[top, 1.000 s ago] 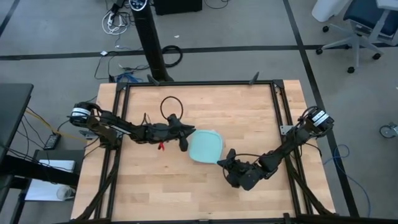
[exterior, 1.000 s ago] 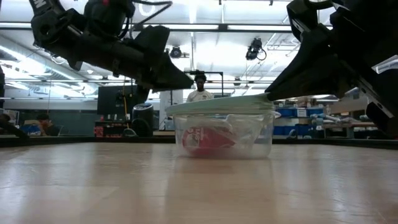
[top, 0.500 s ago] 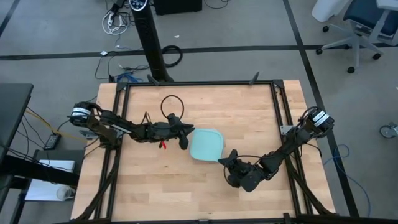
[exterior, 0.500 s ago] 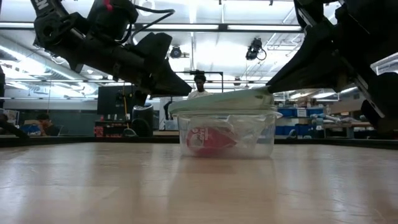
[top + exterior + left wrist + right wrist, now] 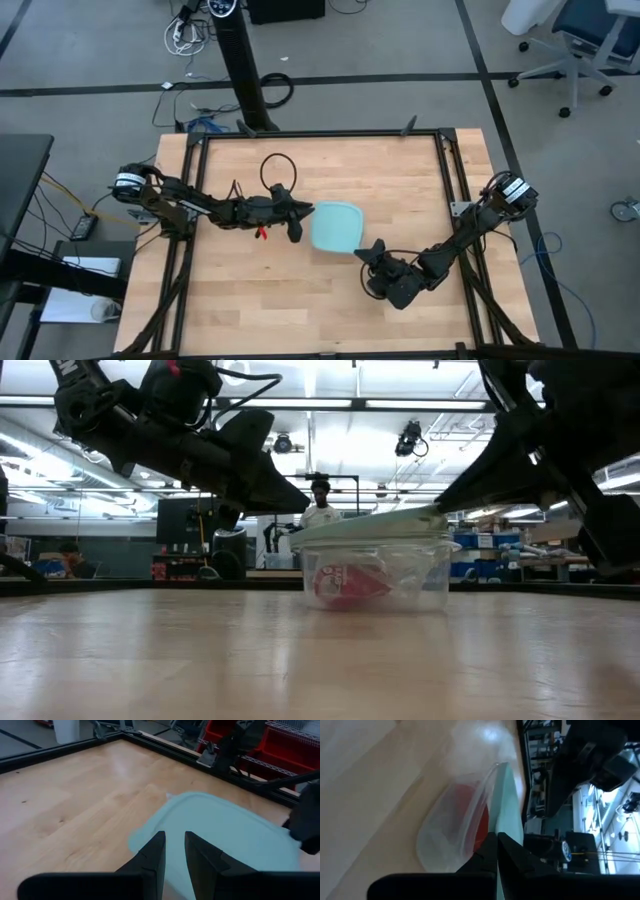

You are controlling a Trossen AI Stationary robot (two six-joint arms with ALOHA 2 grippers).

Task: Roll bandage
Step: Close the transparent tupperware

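A clear square container (image 5: 420,575) stands at the table's middle, and the red bandage (image 5: 345,585) lies rolled inside it. A light-blue lid (image 5: 337,226) lies on the container's rim, its right end slightly higher in the low view. My right gripper (image 5: 368,250) is shut on the lid at its near right corner. My left gripper (image 5: 174,836) hovers at the lid's left edge, with a narrow gap and nothing between its fingers. My left gripper stands close above the lid's left edge (image 5: 150,827); I cannot tell whether it touches it. My right gripper pinches the lid's rim (image 5: 501,822) at the near right corner between its two fingers. It comes nearly level, slanting in from the table's near right. The rest of the lid lies on the container.
A black cable loop (image 5: 275,170) stands out from my left arm above the table. Dark frame rails (image 5: 455,200) run along the table's sides. Bare wood lies open at the near left. A person (image 5: 320,500) stands in the room behind.
My right gripper has rolled about its own line while staying in place. The lid has turned about from a skewed position to sit squarer. Lid and container have slid a little toward the table's right edge.
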